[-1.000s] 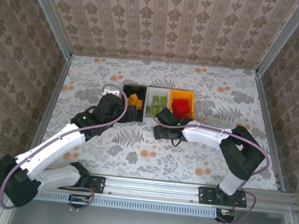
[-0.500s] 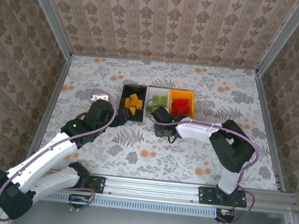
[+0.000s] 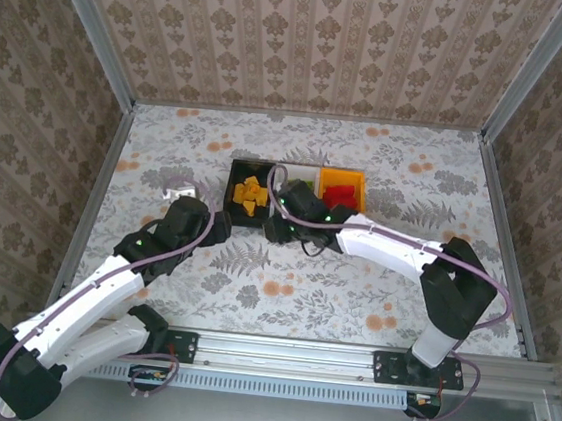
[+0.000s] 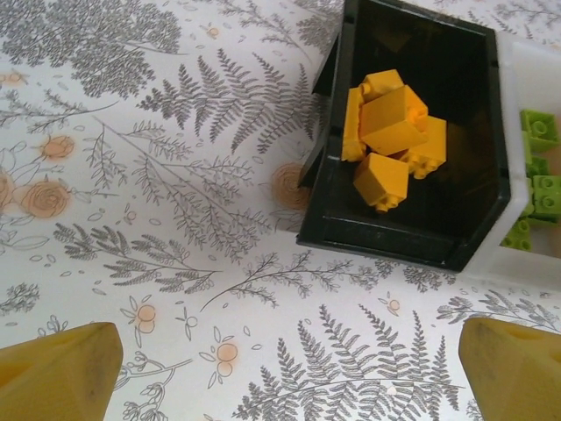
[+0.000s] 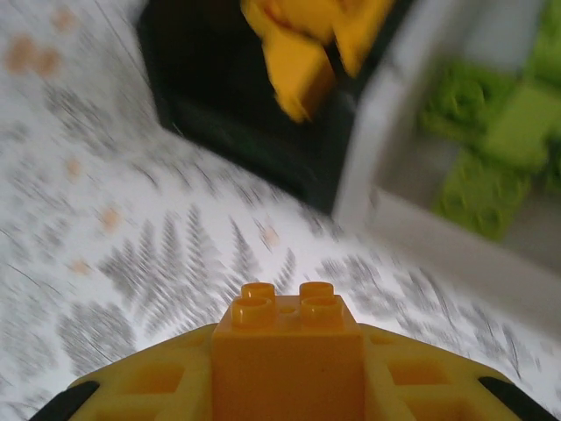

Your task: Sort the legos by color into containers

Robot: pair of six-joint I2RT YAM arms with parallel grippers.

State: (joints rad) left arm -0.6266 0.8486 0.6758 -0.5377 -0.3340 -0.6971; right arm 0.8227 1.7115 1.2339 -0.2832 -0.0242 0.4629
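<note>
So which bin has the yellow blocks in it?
The black bin, leftmost of the three; the white bin holds green blocks, the orange bin red blocks.

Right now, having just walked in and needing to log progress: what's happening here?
Legos are being sorted by colour. The right gripper holds an orange-yellow lego between its fingers, just short of the black bin, which holds more orange-yellow legos. The left gripper hovers open and empty over the table near that bin. Green legos sit in the white bin, red legos in the orange bin.
</note>
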